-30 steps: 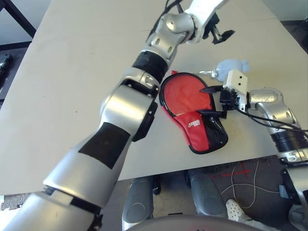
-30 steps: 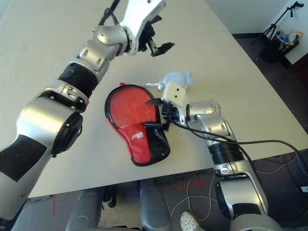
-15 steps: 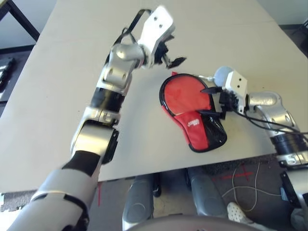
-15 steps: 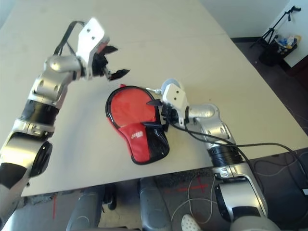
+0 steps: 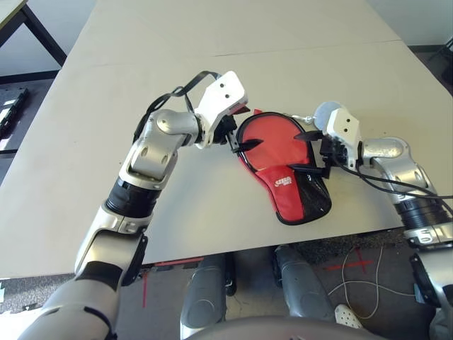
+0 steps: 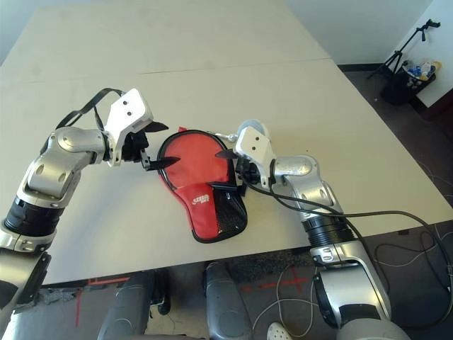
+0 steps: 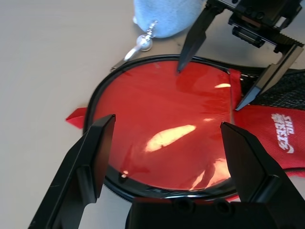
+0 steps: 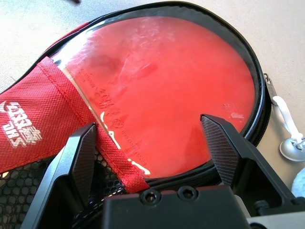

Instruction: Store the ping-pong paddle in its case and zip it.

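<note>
From the head, left eye view: the case [image 5: 287,166] lies flat near the front edge of the tabletop [image 5: 106,85], its round end clear-windowed so the red face of the ping-pong paddle [image 5: 272,142] shows inside. The left gripper [image 5: 241,136] sits at the round end's left rim, jaws spread wide and holding nothing. The right gripper [image 5: 311,150] stands at the opposite rim, jaws also wide apart and empty, one finger over the red face, one by the mesh panel. The paddle's handle is hidden under the fabric. Behind the case the tabletop is bare and roomy; in front, little room before the edge.

Right eye view: same layout; a pale blue lump [image 6: 255,127] peeks from behind the right wrist, mostly covered.

Left wrist view: the red face lies between and beyond the open jaws, ringed by black zip edging. The lump [image 7: 167,16] and a silver zip pull [image 7: 143,42] sit just past the rim, beside the right gripper's fingers [image 7: 193,40].

Right wrist view: the paddle face [image 8: 167,90] fills the space between the spread jaws; the red flap with white logo [image 8: 33,129] overlaps its lower part. A white zip tab [image 8: 286,112] lies outside the edging.
</note>
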Available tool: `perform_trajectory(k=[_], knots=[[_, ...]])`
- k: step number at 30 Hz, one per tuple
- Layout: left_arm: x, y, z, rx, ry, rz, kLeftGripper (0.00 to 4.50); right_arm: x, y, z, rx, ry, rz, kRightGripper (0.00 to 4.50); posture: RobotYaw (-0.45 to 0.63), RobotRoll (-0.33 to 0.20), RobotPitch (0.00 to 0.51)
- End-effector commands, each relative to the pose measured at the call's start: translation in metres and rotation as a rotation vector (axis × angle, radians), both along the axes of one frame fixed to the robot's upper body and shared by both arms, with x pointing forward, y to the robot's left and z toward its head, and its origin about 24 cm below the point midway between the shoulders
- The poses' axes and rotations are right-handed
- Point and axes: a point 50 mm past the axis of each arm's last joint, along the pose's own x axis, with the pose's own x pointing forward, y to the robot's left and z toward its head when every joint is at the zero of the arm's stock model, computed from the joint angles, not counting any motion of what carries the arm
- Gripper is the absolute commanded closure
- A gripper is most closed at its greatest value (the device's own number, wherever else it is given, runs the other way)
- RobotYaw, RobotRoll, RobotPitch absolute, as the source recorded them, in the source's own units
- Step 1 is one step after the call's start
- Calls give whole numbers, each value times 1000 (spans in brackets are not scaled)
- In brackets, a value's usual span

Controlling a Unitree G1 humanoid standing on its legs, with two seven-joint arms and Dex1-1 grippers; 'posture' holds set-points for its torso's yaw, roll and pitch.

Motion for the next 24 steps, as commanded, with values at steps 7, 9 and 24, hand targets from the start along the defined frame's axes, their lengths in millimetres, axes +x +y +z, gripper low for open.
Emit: perform_trajectory(k=[7,9,24], knots=[[-2,-14,-36,35,97,-16,15,-11,0,-29,-76,121,17,0,-111,0,191],[-1,-14,-41,40,114,-12,15,-12,-1,-28,-77,119,14,0,-114,0,186],[6,-12,-62,77,161,46,15,-13,-6,-22,-65,111,-5,0,-134,0,178]])
